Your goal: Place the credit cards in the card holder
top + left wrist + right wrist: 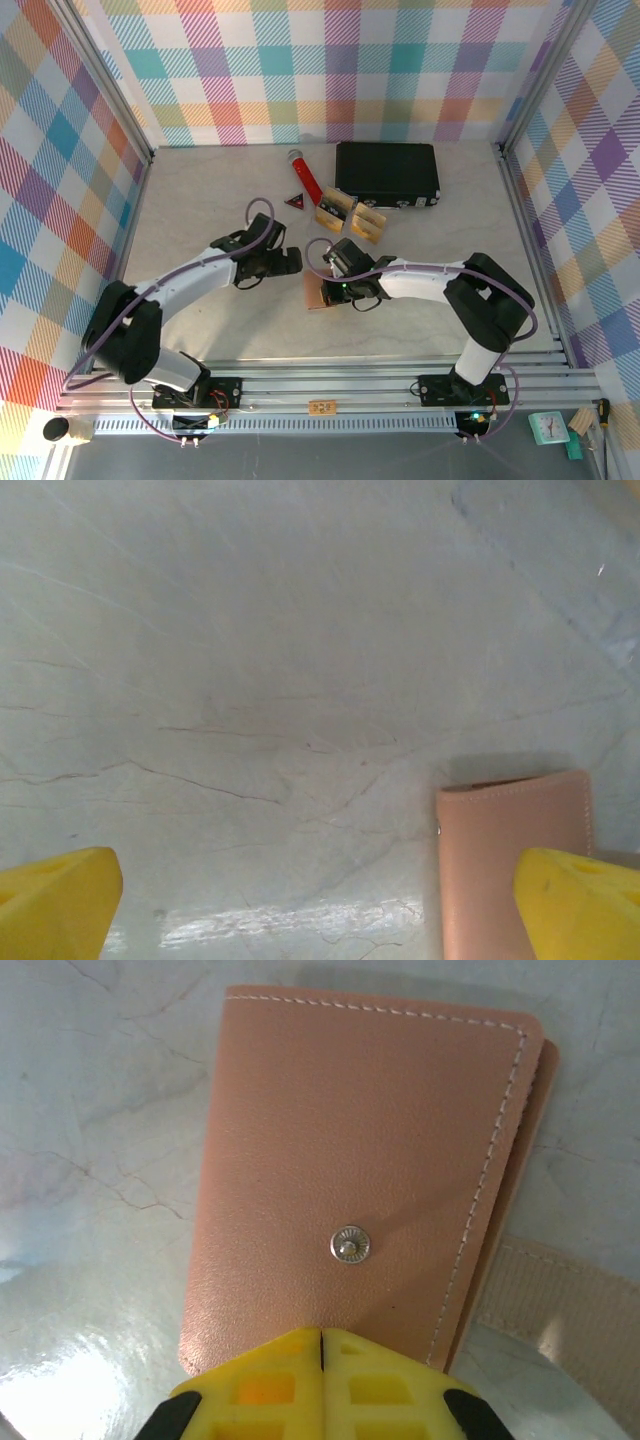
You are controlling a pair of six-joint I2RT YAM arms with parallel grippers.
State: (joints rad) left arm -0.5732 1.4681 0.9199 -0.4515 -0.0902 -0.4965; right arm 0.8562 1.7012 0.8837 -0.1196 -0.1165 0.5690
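Card holder (360,1160) lies flat and closed mid-table, with the credit cards (335,208) apart at 1 o'clock by the black case (387,172). Right gripper (322,1345) has its fingers closed at the flap edge, likely to lift it, though an actual pinch is unclear. Left gripper (320,900) hangs wide open at 10 o'clock, probably to brace.

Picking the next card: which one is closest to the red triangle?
The left card, right beside the triangle; the other card lies farther right, below the black case.
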